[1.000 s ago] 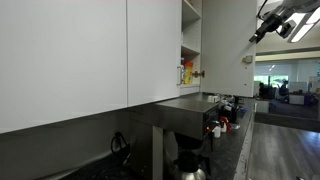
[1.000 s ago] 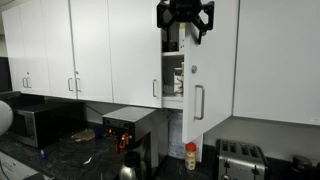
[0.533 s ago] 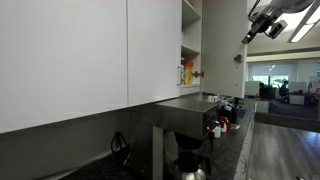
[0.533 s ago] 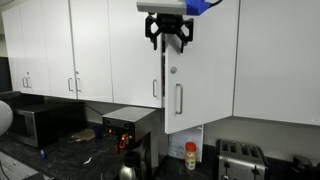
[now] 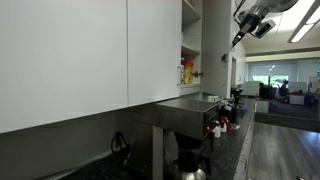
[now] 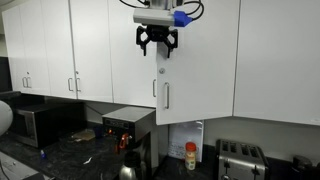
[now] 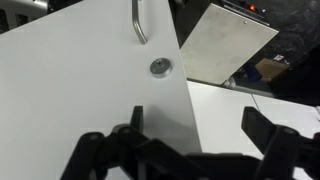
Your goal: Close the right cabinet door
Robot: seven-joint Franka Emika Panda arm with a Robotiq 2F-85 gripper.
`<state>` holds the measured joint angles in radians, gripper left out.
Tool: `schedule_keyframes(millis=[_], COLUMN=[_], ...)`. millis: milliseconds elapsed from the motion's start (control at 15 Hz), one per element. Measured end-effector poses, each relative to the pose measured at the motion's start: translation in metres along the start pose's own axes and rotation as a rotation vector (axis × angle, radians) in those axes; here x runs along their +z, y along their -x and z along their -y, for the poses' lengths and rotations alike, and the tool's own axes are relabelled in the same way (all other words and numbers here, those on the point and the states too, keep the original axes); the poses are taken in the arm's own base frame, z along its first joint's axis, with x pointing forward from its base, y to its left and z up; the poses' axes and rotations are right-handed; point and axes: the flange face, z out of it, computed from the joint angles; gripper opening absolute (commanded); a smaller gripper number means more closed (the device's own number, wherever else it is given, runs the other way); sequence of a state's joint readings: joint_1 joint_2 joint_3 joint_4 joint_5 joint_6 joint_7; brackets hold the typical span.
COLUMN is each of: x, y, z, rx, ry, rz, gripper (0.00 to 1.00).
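Gripper fingers are spread wide and hold nothing. The right cabinet door hangs slightly ajar, long axis vertical, with the panel directly ahead of the fingertips. Handle sits at 6 o'clock below them. Judgement: push straight into the panel.

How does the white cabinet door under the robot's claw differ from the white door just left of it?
The white flat-panel right cabinet door stands ajar; the white neighbouring door lies flush. Its silver bar handle sits at its left edge, the neighbour's handle at its right. Both are tall.
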<state>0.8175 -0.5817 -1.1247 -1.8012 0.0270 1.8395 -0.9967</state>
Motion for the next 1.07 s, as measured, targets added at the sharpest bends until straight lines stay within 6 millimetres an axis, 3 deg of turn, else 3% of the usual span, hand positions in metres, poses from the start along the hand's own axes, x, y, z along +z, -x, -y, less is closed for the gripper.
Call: schedule_keyframes(millis=[733,1067], x=[0.056,0.068], y=[-0.095,-0.103], z=[0.065,0.081], rx=[-0.232,-0.286], ry=[-0.120,-0.105], rz=[-0.029,-0.010], gripper=[1.00,1.00])
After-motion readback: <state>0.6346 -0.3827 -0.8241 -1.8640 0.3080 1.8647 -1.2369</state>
